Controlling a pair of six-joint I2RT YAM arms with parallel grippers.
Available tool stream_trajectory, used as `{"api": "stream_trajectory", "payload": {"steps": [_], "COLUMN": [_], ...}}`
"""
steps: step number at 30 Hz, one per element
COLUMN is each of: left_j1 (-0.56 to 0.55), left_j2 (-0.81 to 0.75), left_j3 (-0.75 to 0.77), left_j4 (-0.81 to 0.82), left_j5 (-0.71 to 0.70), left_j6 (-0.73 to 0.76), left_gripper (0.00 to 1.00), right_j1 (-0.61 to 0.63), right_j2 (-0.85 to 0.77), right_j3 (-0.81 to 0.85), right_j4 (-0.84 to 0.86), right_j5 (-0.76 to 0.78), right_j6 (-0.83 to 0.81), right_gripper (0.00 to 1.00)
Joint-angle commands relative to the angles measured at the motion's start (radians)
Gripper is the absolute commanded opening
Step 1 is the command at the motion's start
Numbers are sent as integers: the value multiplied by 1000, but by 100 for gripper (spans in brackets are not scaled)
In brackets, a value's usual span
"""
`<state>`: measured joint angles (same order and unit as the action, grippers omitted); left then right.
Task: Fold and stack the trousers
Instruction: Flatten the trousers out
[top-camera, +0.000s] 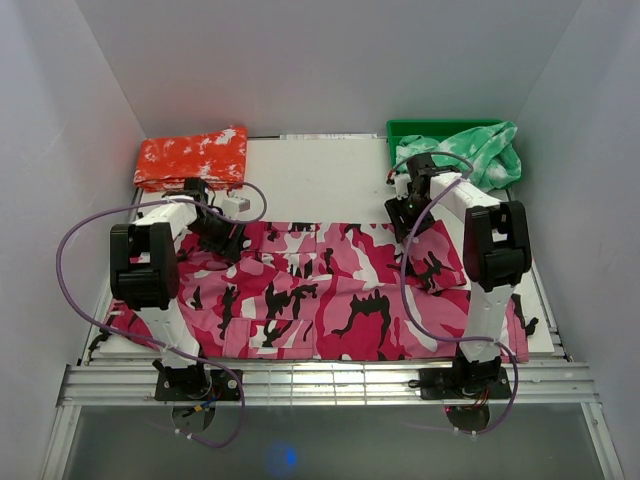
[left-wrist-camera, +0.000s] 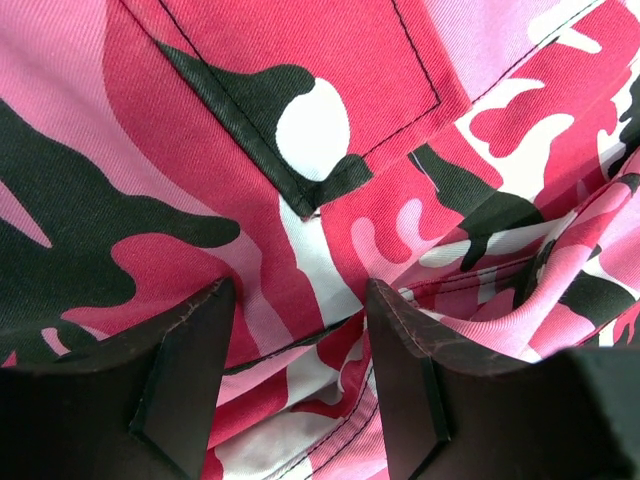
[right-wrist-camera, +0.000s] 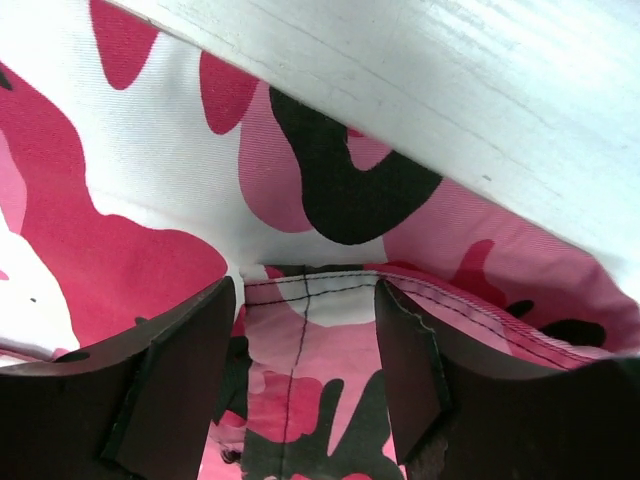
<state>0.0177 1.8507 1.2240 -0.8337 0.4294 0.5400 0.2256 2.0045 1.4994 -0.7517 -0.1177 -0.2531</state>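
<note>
The pink camouflage trousers (top-camera: 330, 290) lie spread across the near half of the table, their far edge under both grippers. My left gripper (top-camera: 226, 240) is down on their far left part. In the left wrist view its jaws (left-wrist-camera: 298, 310) stand apart over a rumpled fold of the trousers (left-wrist-camera: 300, 120), beside a pocket corner. My right gripper (top-camera: 411, 224) is at the far right edge. In the right wrist view its jaws (right-wrist-camera: 305, 300) stand apart on either side of a stitched hem of the trousers (right-wrist-camera: 130, 250), with cloth between the fingers (right-wrist-camera: 190, 350).
A folded orange-red garment (top-camera: 190, 157) lies at the back left. A green garment (top-camera: 487, 150) hangs out of a green bin (top-camera: 430, 128) at the back right. The white table top (top-camera: 320, 180) shows between them. White walls stand on three sides.
</note>
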Motion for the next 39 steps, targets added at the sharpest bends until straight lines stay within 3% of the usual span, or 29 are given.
{"api": "stream_trajectory", "payload": {"steps": [1, 3, 8, 9, 12, 20, 26, 29, 33, 35, 39], "left_j1": [-1, 1, -1, -1, -1, 50, 59, 59, 59, 59, 59], "left_j2": [-39, -39, -33, -27, -2, 38, 54, 59, 61, 59, 58], "left_j3": [-38, -44, -49, -46, -32, 17, 42, 49, 52, 51, 48], "left_j4": [-41, -41, -35, -35, -33, -41, -47, -50, -53, -53, -54], "left_j5": [-20, -27, -52, -61, -73, -69, -61, -55, -47, -46, -44], "left_j6": [-12, -14, -23, -26, -43, -55, -49, -48, -45, -46, -49], "left_gripper": [66, 66, 66, 66, 66, 64, 62, 62, 62, 62, 62], "right_j1": [21, 24, 15, 11, -37, -253, -408, -486, -552, -554, -542], "right_j2": [11, 29, 28, 11, -3, -65, -151, -141, -63, -26, 11], "right_j3": [21, 12, 48, 64, 162, 312, 193, 133, 270, 346, 473], "right_j4": [6, 5, -38, -55, -173, -420, -402, -322, -345, -373, -391], "right_j5": [9, 6, -2, -8, -4, 16, 95, 194, 216, 199, 155], "right_j6": [54, 61, 14, -24, -119, -455, -772, -872, -853, -841, -822], "right_gripper": [63, 58, 27, 17, 8, 8, 8, 24, 74, 79, 76]}}
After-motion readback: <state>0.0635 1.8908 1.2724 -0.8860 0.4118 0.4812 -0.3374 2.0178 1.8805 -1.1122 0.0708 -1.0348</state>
